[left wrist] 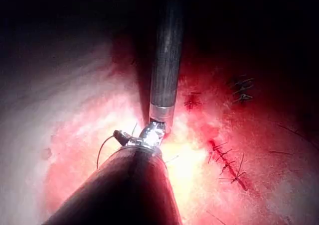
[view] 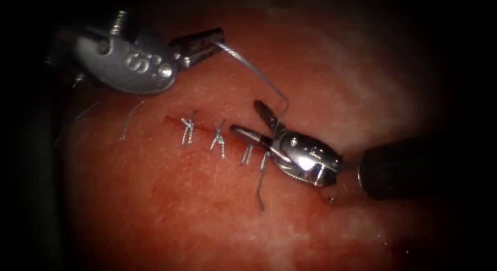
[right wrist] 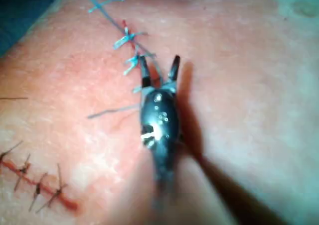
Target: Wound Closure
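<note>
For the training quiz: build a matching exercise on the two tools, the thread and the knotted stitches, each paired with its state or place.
Things:
1. left tool
2. right tool
3. thread
4. knotted stitches

States:
a. jaws open, holding nothing
b. in a row along the cut
c. jaws shut on the thread's end
d. stretched between the left tool and the cut, passing between the open jaws

Pairs: 1-c, 2-a, 3-d, 4-b

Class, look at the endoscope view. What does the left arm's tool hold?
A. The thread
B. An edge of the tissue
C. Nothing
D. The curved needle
A: the left tool is shut on the thread, which runs from its tip down to the open right tool at the cut.
</note>
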Action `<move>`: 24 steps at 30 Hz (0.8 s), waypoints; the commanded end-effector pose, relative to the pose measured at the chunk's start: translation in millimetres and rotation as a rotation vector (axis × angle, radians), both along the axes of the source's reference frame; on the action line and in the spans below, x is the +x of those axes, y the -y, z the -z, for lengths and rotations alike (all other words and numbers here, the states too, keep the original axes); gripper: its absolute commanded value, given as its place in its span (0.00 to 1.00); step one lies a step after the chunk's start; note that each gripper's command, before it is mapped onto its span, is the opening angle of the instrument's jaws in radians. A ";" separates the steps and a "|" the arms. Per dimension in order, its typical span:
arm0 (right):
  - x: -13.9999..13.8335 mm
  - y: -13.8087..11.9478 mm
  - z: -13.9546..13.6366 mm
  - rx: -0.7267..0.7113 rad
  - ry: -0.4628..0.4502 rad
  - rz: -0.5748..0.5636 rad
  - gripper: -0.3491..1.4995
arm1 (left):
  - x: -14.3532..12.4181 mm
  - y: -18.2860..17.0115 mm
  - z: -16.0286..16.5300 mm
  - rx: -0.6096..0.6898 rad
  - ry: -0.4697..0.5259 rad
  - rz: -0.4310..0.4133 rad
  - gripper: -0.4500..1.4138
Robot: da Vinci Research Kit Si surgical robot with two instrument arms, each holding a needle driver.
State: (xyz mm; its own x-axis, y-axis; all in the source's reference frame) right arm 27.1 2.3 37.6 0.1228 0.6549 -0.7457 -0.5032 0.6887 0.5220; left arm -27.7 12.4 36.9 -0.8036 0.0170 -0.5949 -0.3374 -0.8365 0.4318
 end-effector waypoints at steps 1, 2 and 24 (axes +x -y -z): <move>0.6 1.3 -0.4 0.003 -0.004 0.003 0.77 | -0.5 1.0 -0.4 0.003 0.002 -0.001 0.00; 0.6 1.4 -0.4 0.003 -0.007 0.007 0.71 | -0.5 1.1 -0.3 0.001 0.003 0.001 0.00; -3.4 -0.5 4.1 -0.172 -0.007 0.004 0.99 | -1.3 0.2 -1.0 -0.006 0.005 -0.007 0.00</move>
